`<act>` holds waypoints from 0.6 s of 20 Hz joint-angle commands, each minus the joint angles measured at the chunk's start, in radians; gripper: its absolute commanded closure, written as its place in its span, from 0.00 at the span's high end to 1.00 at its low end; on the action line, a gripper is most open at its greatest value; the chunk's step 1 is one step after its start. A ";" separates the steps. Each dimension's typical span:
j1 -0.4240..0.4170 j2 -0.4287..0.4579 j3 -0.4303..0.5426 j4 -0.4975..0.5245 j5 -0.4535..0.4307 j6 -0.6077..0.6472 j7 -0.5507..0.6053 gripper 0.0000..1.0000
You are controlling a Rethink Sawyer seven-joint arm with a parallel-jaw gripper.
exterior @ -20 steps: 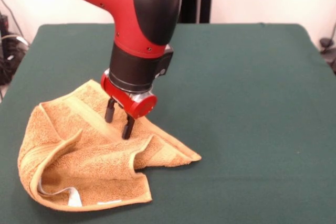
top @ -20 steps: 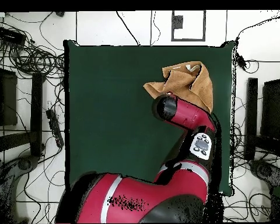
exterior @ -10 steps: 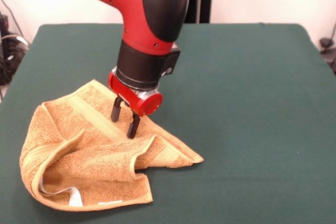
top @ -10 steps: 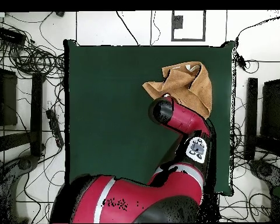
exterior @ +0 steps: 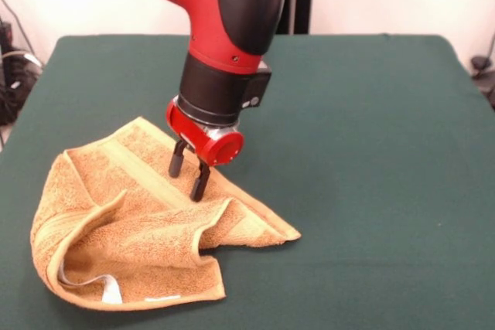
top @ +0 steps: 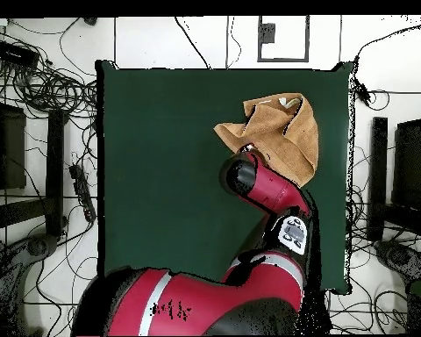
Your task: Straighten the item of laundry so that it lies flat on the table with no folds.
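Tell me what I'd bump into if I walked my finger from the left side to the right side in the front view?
A bit of bare table → the orange towel, folded over itself → the gripper, open, over the towel's right part → lots more bare green table out to the right edge.

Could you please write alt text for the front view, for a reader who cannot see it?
A red and black robot arm comes down from above, its open gripper poised at the far edge of a rumpled orange-tan towel on a dark green table. The towel lies near the front left of the picture, with its near part folded over and a white label showing at its front edge.
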 commanded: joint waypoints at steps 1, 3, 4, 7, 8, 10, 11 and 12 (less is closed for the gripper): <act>0.042 0.058 0.254 0.225 0.058 -0.027 0.285 1.00; 0.063 0.061 0.240 0.230 0.076 -0.046 0.296 1.00; 0.067 0.063 0.238 0.231 0.080 -0.058 0.296 1.00; 0.086 0.066 0.230 0.243 0.103 -0.084 0.306 1.00; 0.080 0.066 0.240 0.248 0.103 -0.096 0.302 1.00; 0.062 0.068 0.264 0.258 0.098 -0.127 0.292 1.00; 0.057 0.068 0.271 0.262 0.098 -0.134 0.288 1.00; 0.047 0.067 0.284 0.269 0.094 -0.140 0.283 1.00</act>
